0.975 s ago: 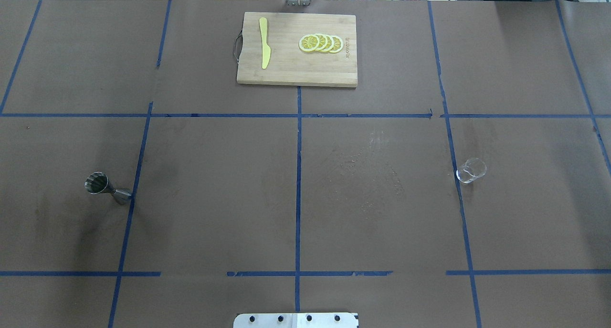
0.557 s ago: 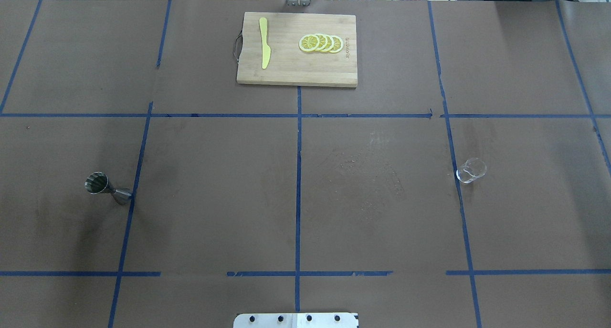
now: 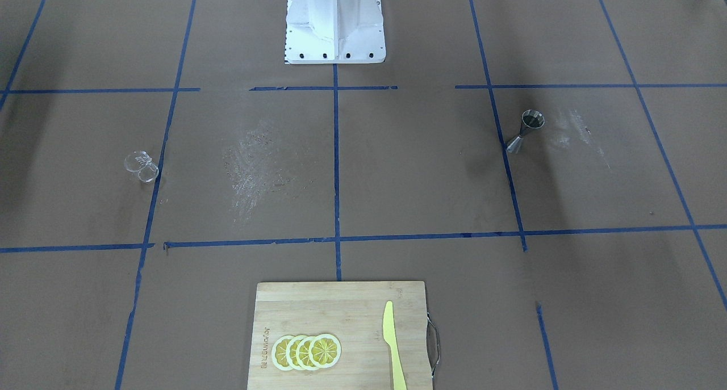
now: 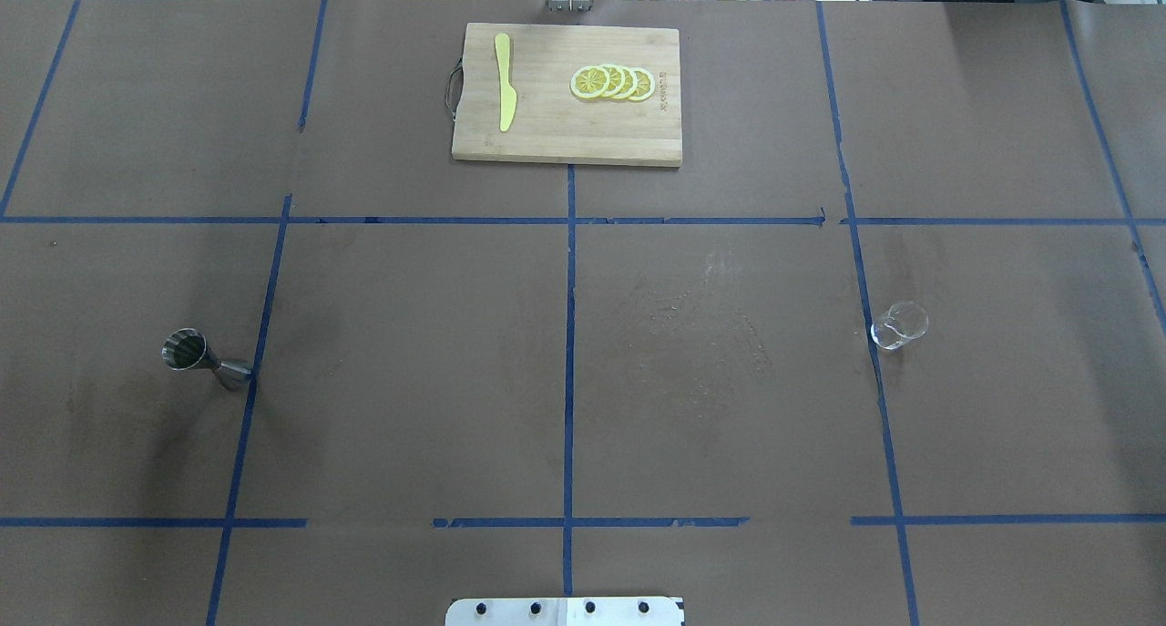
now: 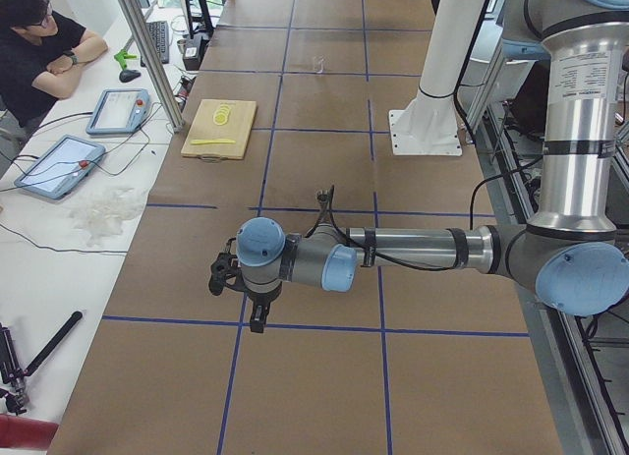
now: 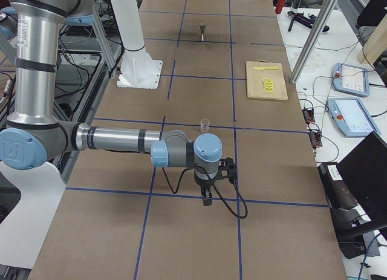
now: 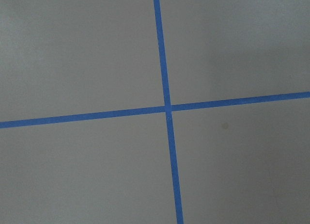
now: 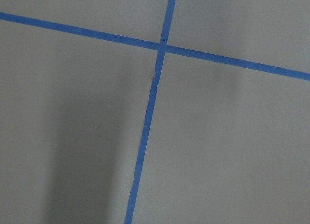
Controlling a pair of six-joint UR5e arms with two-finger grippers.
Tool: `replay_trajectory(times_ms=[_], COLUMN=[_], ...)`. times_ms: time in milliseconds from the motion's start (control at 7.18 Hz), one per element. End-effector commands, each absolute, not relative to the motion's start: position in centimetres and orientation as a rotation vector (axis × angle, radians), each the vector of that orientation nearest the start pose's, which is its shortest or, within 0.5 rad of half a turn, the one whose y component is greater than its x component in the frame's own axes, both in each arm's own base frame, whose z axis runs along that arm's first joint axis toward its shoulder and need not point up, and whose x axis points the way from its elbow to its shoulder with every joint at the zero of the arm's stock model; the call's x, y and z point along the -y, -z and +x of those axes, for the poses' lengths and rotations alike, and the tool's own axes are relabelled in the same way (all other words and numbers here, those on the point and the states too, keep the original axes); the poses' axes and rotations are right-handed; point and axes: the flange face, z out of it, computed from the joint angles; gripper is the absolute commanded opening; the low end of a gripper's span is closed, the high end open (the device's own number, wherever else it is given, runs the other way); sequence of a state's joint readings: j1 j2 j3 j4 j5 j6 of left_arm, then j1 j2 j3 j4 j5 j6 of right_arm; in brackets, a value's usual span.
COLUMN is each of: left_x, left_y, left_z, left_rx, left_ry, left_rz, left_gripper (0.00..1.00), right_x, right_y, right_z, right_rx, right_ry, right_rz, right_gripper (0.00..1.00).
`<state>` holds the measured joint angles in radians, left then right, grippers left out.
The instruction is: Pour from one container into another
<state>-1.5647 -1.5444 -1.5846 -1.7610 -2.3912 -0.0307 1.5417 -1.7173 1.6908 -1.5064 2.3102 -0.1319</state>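
Nearest, the left pincer (image 5: 257, 324) is pointed down over the surface (image 5: 295, 396); its opening cannot be told. The metal jigger (image 4: 196, 357) is seen upright beyond it, apart. Farther, the right pincer (image 6: 207, 200), equally unreadable, is found apart from the small glass (image 4: 899, 325)

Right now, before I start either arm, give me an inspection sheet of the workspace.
Surface: brown paper table, blue tape grid; whitish scuff patch near the middle.
Job's things: metal jigger upright on the robot's left; clear glass cup on its right; contents unreadable.
Clutter: cutting board with lemon slices and yellow knife.
Grippers: left gripper and right gripper over bare table, away from both containers; state of the jaws cannot be told.
Cables: cable looped below right wrist.
Surroundings: seated person beside touchscreen pendants.
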Motion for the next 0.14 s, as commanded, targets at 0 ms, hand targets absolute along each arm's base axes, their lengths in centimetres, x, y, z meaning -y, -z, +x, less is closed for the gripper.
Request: replay_trajectory(times_ms=[0], left_x=[49.24], left_y=[-64.08], left_z=[-5.76], left_rx=[-0.818], left_ry=[-0.050], left_rz=[0.154], left_gripper=[1.00], right_x=[43.24], right_y=[-66.42], right_z=[5.36], right_rx=[0.737], right_ry=[0.167], right_rz=[0.072], right_gripper=[1.00])
